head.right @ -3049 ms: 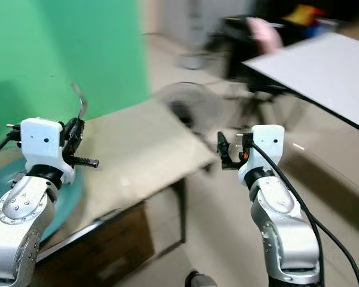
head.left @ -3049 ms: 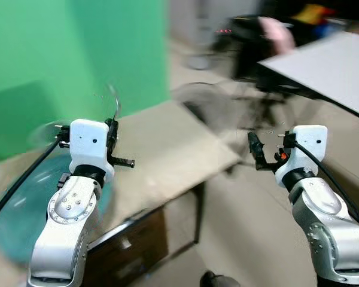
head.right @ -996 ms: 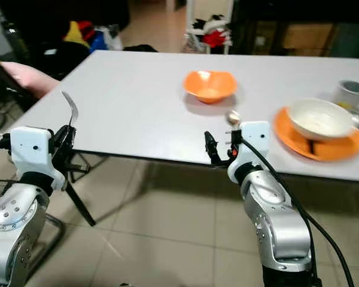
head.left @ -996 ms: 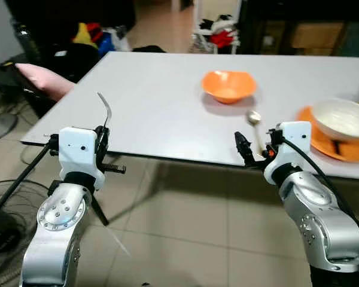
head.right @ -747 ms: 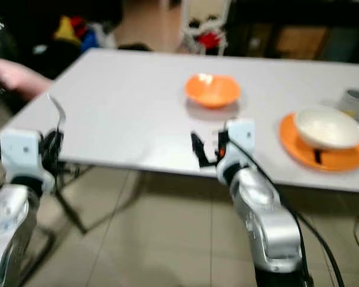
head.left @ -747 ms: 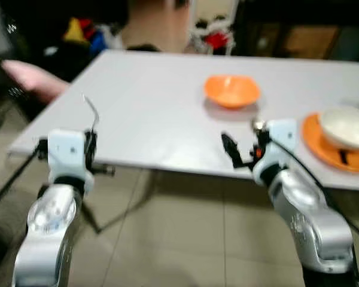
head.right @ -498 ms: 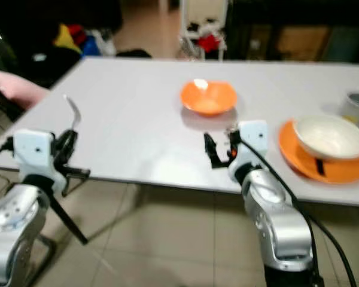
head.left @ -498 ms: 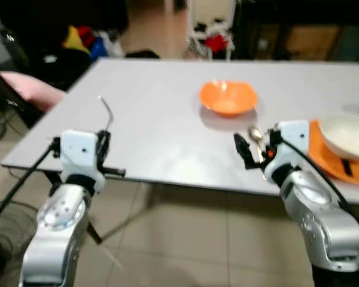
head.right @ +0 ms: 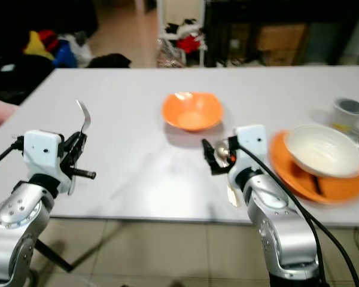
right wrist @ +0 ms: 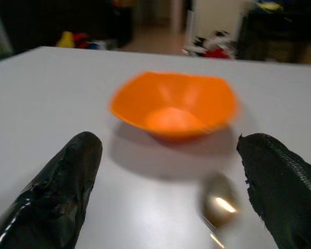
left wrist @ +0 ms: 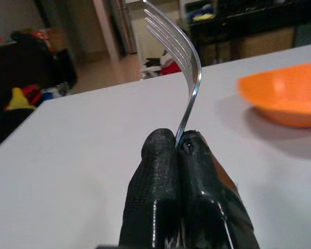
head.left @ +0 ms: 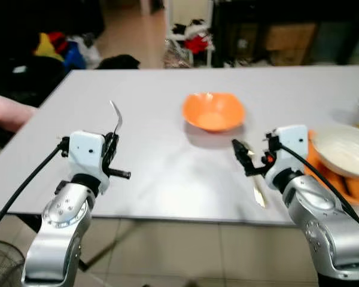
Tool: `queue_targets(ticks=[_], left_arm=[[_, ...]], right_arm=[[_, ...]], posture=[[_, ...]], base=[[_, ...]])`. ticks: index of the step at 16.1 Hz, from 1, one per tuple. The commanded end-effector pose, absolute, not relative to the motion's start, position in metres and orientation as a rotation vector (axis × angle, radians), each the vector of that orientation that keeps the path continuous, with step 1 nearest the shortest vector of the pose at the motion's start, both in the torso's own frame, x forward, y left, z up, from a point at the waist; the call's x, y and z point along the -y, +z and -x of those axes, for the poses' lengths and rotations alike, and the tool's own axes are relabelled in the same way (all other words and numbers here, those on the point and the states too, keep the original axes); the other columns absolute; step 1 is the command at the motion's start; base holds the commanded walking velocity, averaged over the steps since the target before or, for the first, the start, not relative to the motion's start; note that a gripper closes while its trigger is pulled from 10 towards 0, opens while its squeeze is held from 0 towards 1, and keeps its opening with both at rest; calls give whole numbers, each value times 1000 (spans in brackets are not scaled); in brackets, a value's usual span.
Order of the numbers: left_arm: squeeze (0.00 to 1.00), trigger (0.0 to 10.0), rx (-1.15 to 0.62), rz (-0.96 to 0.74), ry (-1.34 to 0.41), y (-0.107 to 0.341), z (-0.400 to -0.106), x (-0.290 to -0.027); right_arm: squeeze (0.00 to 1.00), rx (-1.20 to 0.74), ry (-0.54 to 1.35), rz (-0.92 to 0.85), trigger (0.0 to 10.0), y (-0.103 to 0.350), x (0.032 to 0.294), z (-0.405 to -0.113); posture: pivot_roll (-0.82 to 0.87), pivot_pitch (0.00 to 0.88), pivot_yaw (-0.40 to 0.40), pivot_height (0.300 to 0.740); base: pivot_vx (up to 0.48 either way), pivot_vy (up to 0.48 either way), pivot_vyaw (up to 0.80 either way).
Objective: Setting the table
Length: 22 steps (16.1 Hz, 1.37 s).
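Holding a metal fork (left wrist: 184,67) upright, tines up and curved, handle pinched between the clenched black fingers (left wrist: 158,176) of the left end effector (head.left: 112,146). Raised above the near left part of the grey bench (head.left: 149,107), just inside its front edge.

Right end effector (head.right: 210,156) released, fingers (right wrist: 67,181) spread wide, hovering low over the bench near the middle front. Framing, in the right wrist view, an orange bowl (right wrist: 173,106) beyond the fingertips and a spoon (right wrist: 217,202) lying flat on the bench between them, bowl end toward the orange bowl. Spoon blurred; handle (head.left: 258,192) seen running toward the front edge below the right wrist.

Orange bowl standing empty at mid-bench, well apart from the fork. White bowl (head.right: 317,149) sitting on an orange plate (head.right: 299,176) at the right, a dark item on the plate under its rim, too blurred to identify. Grey cup (head.right: 349,109) behind the plate near the right edge.

Tiled floor (head.right: 137,251) below the front edge; dark clutter and coloured items (head.left: 57,51) beyond the far side.
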<state>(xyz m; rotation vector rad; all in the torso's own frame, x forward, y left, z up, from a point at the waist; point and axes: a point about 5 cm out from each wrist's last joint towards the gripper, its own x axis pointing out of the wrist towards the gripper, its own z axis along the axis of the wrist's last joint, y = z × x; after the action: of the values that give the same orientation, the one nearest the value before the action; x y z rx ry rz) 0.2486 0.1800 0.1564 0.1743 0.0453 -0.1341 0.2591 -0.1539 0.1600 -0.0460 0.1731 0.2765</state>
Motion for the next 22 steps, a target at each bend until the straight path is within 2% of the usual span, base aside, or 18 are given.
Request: queue_targets(ticks=[1,5,9,14,19,22], left_arm=[[0,10000,-92,-205,-127,150,-250,-185],[0,10000,-92,-205,-127,150,-250,-185],[0,10000,-216,-340,-246,133,-280,-175],[0,10000,-351,-354,-325,103,-307,-152],[0,10000,-447,-289,-330,79,-319,-128],[0,10000,-519,-244,-280,69,-325,-126]], right_arm=[[0,-197,326,60,10000,158,148,-255],[0,-197,326,60,10000,158,148,-255],[0,-243,477,133,10000,162,155,-246],[0,-293,530,175,10000,159,163,-238],[0,-328,542,183,10000,157,165,-230],[0,-339,546,186,10000,158,166,-226]], posture=[[-118,0,69,740],[-118,0,69,740],[-119,0,106,740],[-145,0,117,740],[-172,11,127,740],[-183,20,133,740]], base=[[0,0,0],[0,0,0],[0,0,0],[0,0,0],[0,0,0],[0,0,0]])
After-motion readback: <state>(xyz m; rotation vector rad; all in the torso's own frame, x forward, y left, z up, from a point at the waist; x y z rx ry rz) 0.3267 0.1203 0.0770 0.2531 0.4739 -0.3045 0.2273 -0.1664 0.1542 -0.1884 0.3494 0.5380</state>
